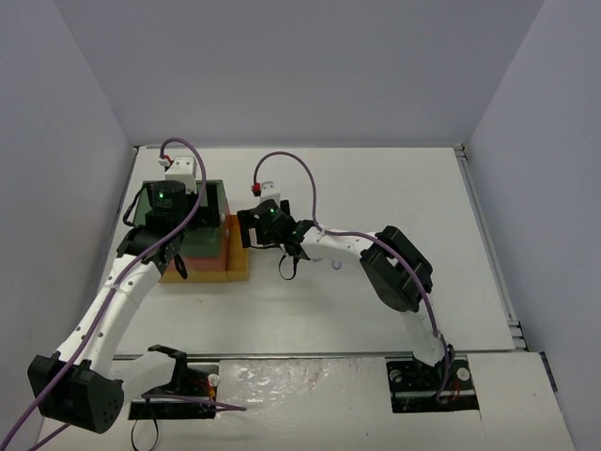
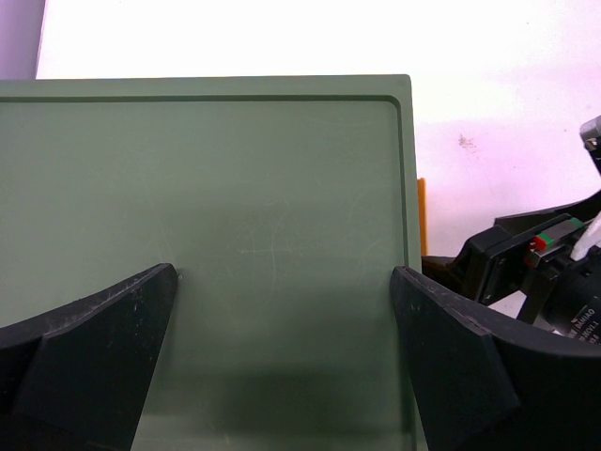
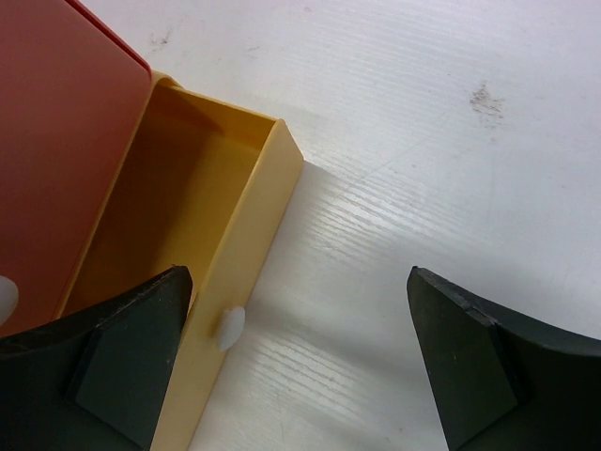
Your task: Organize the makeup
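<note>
Of the makeup, only a lavender loop of the scissor-like tool (image 1: 335,264) shows, on the table just below my right arm. The other items are out of view. My right gripper (image 1: 246,228) is open at the front of the pulled-out yellow drawer (image 1: 237,256). In the right wrist view the gripper (image 3: 300,376) straddles the drawer's front wall and its white knob (image 3: 230,327), and the visible part of the drawer (image 3: 178,197) is bare inside. My left gripper (image 1: 188,211) is open and empty just above the box's green top (image 2: 263,216).
The green, red and yellow drawer box (image 1: 192,246) stands at the table's left. The red layer (image 3: 56,132) borders the yellow drawer. My right gripper's body (image 2: 535,272) shows beside the box in the left wrist view. White table lies to the right of the drawer.
</note>
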Tool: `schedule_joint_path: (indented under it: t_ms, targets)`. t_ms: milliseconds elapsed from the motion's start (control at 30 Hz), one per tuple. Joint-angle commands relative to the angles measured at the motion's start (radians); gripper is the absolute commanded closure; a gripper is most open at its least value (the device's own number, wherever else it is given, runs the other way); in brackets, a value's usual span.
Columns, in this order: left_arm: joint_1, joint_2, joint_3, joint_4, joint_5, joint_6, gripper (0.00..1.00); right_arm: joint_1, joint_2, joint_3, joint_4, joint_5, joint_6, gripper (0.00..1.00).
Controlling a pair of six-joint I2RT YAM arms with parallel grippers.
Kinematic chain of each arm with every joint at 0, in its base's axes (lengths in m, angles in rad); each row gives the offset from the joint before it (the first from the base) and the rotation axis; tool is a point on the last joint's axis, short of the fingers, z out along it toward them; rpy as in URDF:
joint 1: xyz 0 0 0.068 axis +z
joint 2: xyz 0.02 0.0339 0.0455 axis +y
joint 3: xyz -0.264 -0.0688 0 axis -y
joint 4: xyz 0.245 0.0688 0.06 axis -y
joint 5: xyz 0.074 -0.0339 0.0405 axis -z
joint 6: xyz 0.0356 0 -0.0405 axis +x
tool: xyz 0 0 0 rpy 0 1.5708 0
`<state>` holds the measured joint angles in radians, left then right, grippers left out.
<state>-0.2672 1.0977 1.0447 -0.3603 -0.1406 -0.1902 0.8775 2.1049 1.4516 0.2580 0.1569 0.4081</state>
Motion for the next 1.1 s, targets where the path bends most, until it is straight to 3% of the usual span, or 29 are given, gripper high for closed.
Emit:
schedule_joint_path:
  t_ms: [0, 300, 567, 867, 1067]
  targets:
    - [-0.007, -0.005, 0.020, 0.009, -0.015, 0.012, 0.03, -0.010, -0.099, -0.020, -0.076, 0.165, 0.002, 0.05]
    - [-0.007, -0.007, 0.020, 0.009, -0.020, 0.014, 0.03, -0.014, -0.137, -0.034, -0.140, 0.237, -0.006, 0.05]
    - [-0.007, -0.007, 0.020, 0.009, -0.020, 0.015, 0.03, -0.044, -0.177, -0.076, -0.143, 0.208, 0.003, 0.06]
    - [-0.007, -0.018, 0.020, 0.012, -0.020, 0.020, 0.03, -0.045, -0.348, -0.113, -0.141, 0.084, -0.009, 0.06]
    - [-0.007, -0.048, 0.016, 0.023, -0.022, 0.032, 0.03, -0.116, -0.518, -0.237, -0.140, -0.037, -0.046, 0.06]
